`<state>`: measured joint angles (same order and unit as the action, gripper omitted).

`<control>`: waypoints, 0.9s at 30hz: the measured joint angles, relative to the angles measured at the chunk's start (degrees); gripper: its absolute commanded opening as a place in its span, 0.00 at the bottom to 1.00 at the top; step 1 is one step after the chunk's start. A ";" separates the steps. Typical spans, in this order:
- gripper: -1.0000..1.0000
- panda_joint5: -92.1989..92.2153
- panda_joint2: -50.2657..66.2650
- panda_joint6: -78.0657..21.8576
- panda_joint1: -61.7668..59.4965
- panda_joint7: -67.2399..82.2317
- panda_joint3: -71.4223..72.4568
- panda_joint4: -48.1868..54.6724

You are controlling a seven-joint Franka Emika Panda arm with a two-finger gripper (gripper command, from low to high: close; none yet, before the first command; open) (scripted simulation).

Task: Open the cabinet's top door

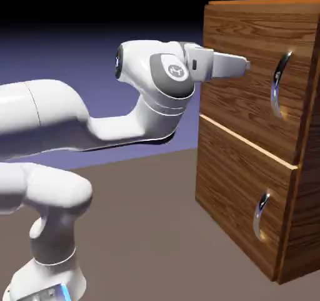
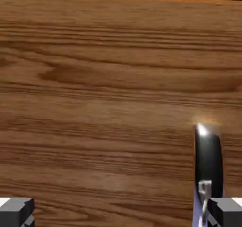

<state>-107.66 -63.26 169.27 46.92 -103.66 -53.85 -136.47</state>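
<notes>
White arm (image 1: 75, 121) is rising from the exterior view's lower left, one arm only, bending at a thick elbow and stretching level toward the right. Its wrist is sitting high, about level with the upper door, and the hand is pointing sideways at the wood, not down. One gripper (image 1: 245, 64) is hovering just in front of the cabinet face, left of the long handle, near it but apart from it; no contact is showing. Jaws are standing wide open, gripping nothing. In the hand view the two grey fingertips (image 2: 16, 211) are sitting at the bottom corners, far apart, with bare wood grain filling the gap between them.

Brownish tabletop (image 1: 144, 218) is running under the arm and carrying the cabinet.

One cabinet (image 1: 300, 218), reddish-brown wood grain, is standing at the exterior view's right, upright, its front angled toward the arm. Two stacked doors are showing: the top door (image 1: 244, 112), taller, and the lower door (image 1: 231, 199), with a pale seam between them. Both are looking shut, flush with the front. Two curved silver handles, one per door: the long handle (image 1: 278, 87) is sitting on the top door's right part, the small handle (image 1: 260, 215) on the lower door. In the hand view the long handle is appearing dark with a bright glint, low right, just above the right fingertip.
</notes>
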 measured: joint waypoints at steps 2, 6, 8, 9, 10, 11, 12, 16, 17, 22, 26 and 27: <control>0.50 -4.98 -1.42 -0.22 2.14 -2.83 -2.49 1.14; 0.50 -14.95 -4.25 -0.66 6.42 -8.50 -7.48 3.41; 0.50 -19.93 -5.67 -0.88 8.56 -11.33 -9.97 4.54; 0.50 -21.39 -6.08 -0.94 9.19 -12.16 -10.70 4.87; 0.50 -21.39 -6.08 -0.94 9.19 -12.16 -10.70 4.88; 0.50 -22.01 -5.95 -1.49 11.26 -12.27 -11.45 6.33; 0.50 -22.63 -5.81 -2.03 13.34 -12.37 -12.20 7.78; 0.00 -24.39 -5.43 -3.58 19.21 -12.67 -14.31 11.90; 0.00 -24.39 -5.43 -3.58 19.21 -12.67 -14.31 11.90; 0.00 -25.78 -7.82 -12.08 9.78 -17.37 -7.33 1.53; 0.00 -24.28 -9.58 -18.81 1.85 -20.34 -0.83 -6.77; 0.00 -23.50 -10.08 -20.52 -0.17 -20.95 1.02 -8.85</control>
<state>-131.16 -73.34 148.75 46.75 -124.61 -52.84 -145.32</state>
